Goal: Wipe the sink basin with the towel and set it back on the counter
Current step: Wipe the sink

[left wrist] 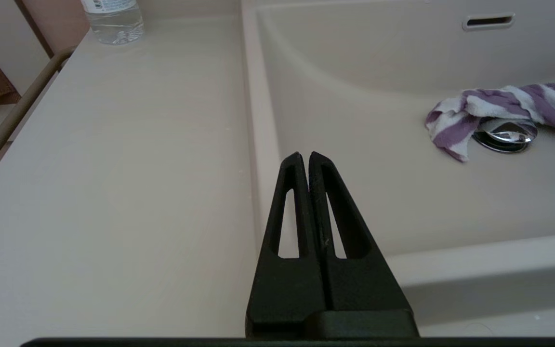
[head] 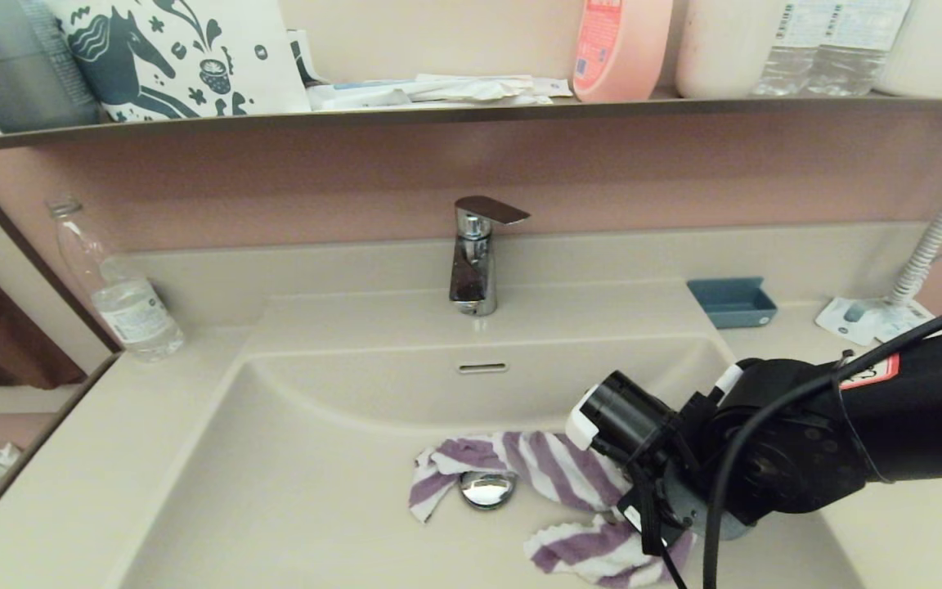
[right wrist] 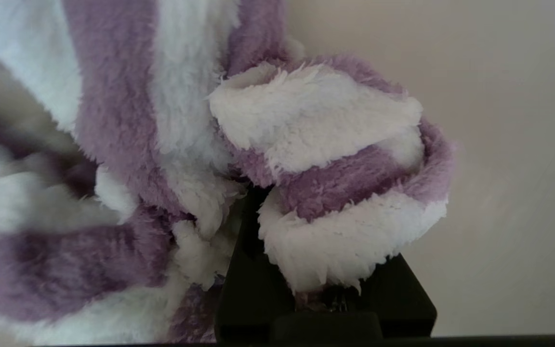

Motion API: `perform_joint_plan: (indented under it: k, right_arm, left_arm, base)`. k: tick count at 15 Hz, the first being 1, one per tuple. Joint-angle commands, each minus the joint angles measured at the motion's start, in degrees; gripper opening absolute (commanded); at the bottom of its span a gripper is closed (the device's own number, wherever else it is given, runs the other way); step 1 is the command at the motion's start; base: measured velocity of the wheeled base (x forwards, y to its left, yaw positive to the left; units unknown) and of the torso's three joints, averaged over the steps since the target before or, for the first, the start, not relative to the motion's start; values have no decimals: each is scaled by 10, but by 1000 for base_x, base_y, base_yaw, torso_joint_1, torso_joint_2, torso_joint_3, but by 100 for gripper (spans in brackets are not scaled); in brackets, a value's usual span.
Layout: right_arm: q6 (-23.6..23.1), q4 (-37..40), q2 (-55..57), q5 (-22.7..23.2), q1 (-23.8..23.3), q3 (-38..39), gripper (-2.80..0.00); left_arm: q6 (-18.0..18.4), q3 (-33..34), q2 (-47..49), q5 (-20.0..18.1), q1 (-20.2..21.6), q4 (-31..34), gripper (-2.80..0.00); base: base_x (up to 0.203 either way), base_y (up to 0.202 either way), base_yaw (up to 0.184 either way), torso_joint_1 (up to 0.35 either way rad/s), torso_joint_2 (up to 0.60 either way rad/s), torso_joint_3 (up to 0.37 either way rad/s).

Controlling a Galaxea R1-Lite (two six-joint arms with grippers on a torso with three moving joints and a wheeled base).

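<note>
One large cream-beige moulded sink basin (head: 316, 491) sits in one smooth cream-beige counter (head: 70, 491). One fluffy purple-and-white striped terry towel (head: 536, 466) lies in the basin, beside one round chrome drain plug (head: 486, 488) and below one thin overflow slot (head: 482, 368). One chrome lever tap (head: 475, 258) stands behind the basin. One small blue rectangular tray (head: 733, 301) and one clear plastic water bottle (head: 123, 294) stand on the counter. On the upper shelf (head: 438, 113) there is one pink bottle (head: 620, 49). Two black end effectors show: the left end effector (left wrist: 305, 155) and the right end effector (right wrist: 258, 202).
</note>
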Motion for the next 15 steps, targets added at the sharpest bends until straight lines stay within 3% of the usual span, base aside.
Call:
perform_joint_plan:
  k: [1, 7, 15]
  right_arm:
    - [27, 19, -8, 27, 19, -2, -280]
    - [152, 63, 77, 199, 91, -96, -280]
    - [296, 4, 198, 321, 175, -264, -280]
  left_arm:
    - [0, 0, 1, 0, 0, 0, -280]
    - [0, 0, 1, 0, 0, 0, -280]
    - [0, 0, 1, 0, 0, 0, -280]
  base:
    - [0, 0, 0, 0, 0, 0]
    - [0, 0, 0, 0, 0, 0]
    - [0, 0, 0, 0, 0, 0]
